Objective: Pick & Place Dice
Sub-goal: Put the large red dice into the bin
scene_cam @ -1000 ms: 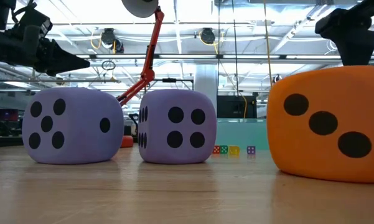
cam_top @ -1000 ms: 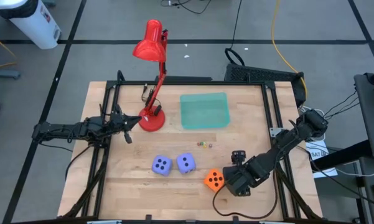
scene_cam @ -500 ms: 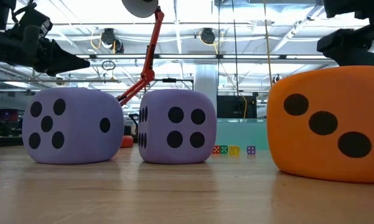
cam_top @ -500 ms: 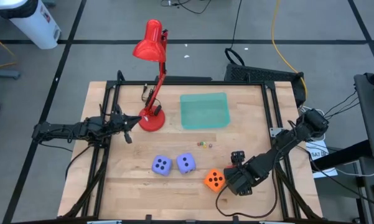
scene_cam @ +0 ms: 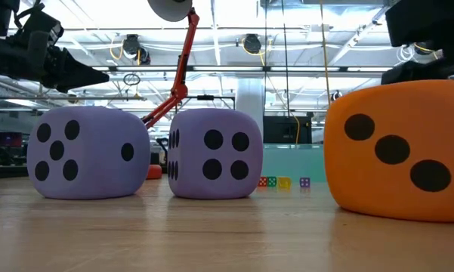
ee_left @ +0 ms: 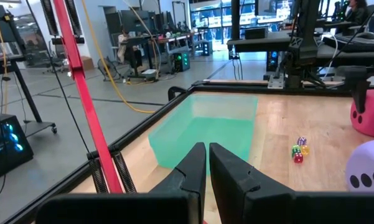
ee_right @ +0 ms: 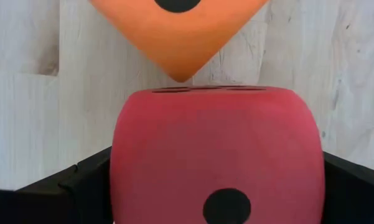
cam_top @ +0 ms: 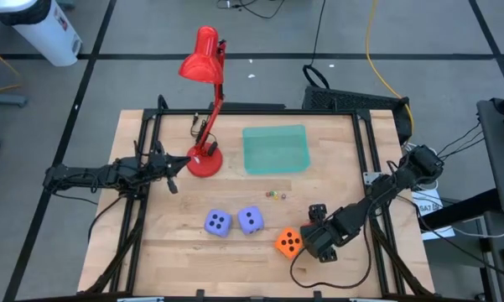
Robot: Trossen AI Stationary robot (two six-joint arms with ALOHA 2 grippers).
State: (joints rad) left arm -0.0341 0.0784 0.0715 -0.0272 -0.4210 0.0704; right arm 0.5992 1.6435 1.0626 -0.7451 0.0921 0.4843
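Note:
The red die (ee_right: pixel 215 155) sits on the table beside the orange die (cam_top: pixel 289 242), one corner of which points at it. In the high view my right arm hides the red die. My right gripper (cam_top: pixel 319 239) points down over it, open, one finger on each side (ee_right: pixel 215 186). Two lavender dice (cam_top: pixel 218 223) (cam_top: pixel 251 220) rest on the table left of the orange one. My left gripper (cam_top: pixel 172 172) waits shut at the table's left, beside the lamp base. My right gripper comes at the red die from above with its fingers (ee_right: pixel 81 180) beside two opposite sides of the die (ee_right: pixel 121 168). I cannot tell whether the fingers touch those sides. The die's one-pip face is toward the wrist camera.
A red desk lamp (cam_top: pixel 205 159) stands at the far left of the table. A shallow green tray (cam_top: pixel 275 149) lies at the far middle. Several tiny coloured dice (cam_top: pixel 274 195) lie between the tray and the lavender dice. Black frame rails run along both table sides.
My right gripper has gone down toward the red die beside the orange die, with its fingers kept wide apart. The dice have not moved.

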